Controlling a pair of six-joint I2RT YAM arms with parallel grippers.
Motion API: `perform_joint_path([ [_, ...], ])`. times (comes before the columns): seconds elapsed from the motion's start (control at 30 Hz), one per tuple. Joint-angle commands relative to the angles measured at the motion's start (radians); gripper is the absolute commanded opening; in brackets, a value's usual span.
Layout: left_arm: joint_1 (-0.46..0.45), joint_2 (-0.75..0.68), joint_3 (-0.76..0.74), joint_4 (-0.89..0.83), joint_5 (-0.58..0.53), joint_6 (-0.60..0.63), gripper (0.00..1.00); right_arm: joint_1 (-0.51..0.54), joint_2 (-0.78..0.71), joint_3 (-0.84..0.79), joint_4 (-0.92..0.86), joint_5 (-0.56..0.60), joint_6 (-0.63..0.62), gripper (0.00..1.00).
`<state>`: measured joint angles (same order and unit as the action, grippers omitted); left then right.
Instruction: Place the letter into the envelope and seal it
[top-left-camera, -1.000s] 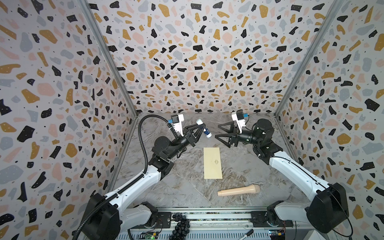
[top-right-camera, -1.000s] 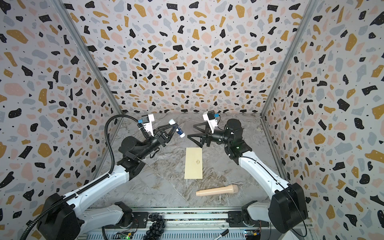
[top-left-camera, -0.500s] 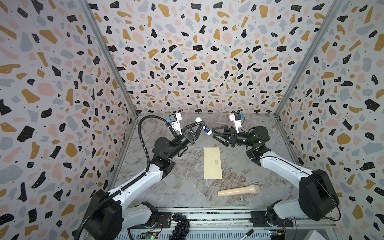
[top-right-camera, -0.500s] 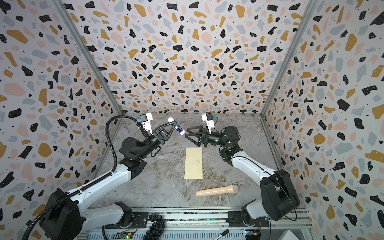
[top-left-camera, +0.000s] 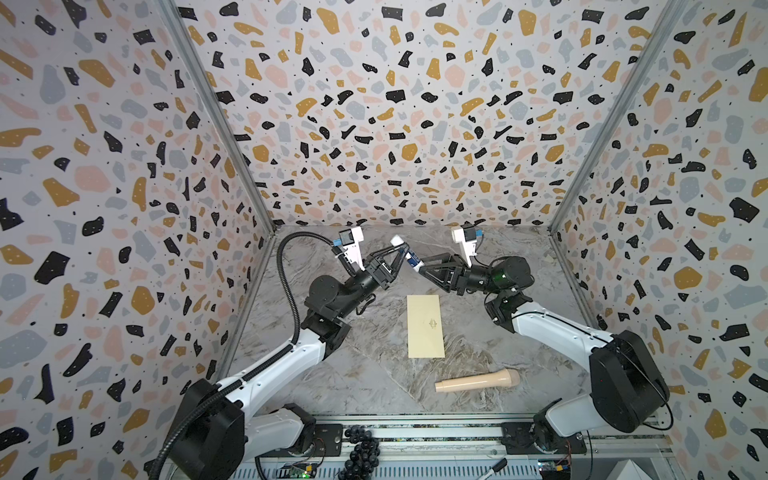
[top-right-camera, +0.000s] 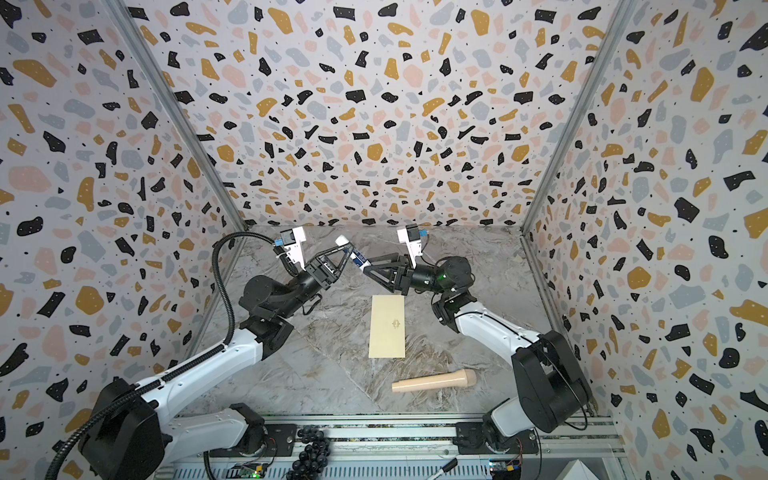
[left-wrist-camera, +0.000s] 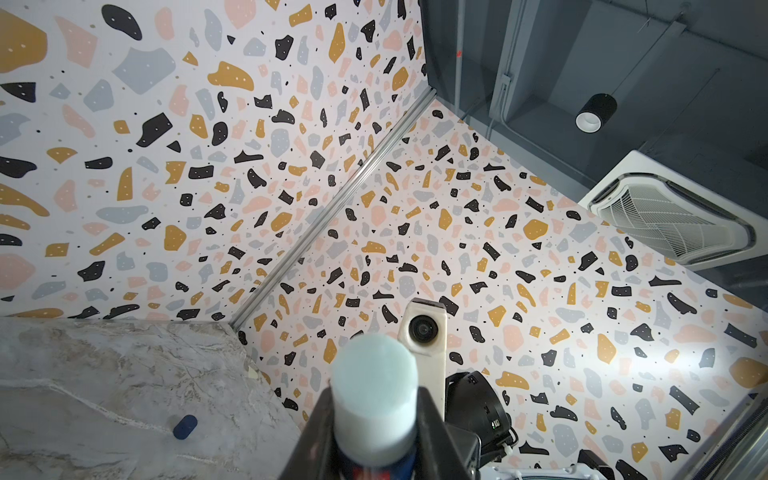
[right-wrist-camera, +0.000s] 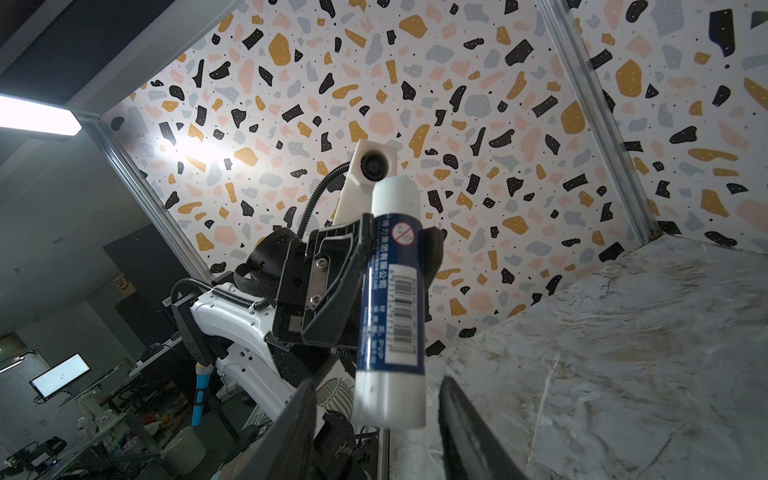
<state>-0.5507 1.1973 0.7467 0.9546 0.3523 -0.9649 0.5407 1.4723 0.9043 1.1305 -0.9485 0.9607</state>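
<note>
Here's where I am: the envelope (top-left-camera: 424, 326) lies flat on the table (top-left-camera: 357, 374), emblem side up. No letter shows in any view, so I judge it's already inside, though I can't confirm that. Whether the flap is stuck down I can't tell either. It looks flat, but the glue work suggests sealing is what's left. My left gripper (top-left-camera: 400, 249) is clamped on the glue stick (top-left-camera: 412, 259), holding it in the air just beyond the envelope's far end. My right gripper (right-wrist-camera: 378, 386) sits at the stick's white lower end, jaws apart on either side of it with a sliver of gap showing, so there's no grip there yet. A beige handle (top-left-camera: 478, 381) lies untouched just past the envelope's near end. By my reckoning insertion is done, and gluing and pressing the flap are still to do.
</note>
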Motion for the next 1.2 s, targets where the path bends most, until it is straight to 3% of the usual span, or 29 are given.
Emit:
perform_joint_path([
  [0.0,0.004,-0.014,-0.006,0.084,-0.006,0.005,0.00,0.008,-0.002,0.040,0.055,0.011,0.014,0.45],
  [0.7,0.004,-0.026,-0.018,0.047,-0.013,0.045,0.00,0.025,0.006,0.041,0.017,0.082,0.016,0.12],
  [0.93,0.003,-0.042,-0.018,-0.035,-0.032,0.123,0.00,0.046,-0.087,0.069,-0.315,0.250,-0.234,0.01],
  [1.17,-0.007,-0.047,-0.015,-0.078,-0.045,0.160,0.00,0.125,-0.166,0.137,-0.622,0.519,-0.523,0.00],
])
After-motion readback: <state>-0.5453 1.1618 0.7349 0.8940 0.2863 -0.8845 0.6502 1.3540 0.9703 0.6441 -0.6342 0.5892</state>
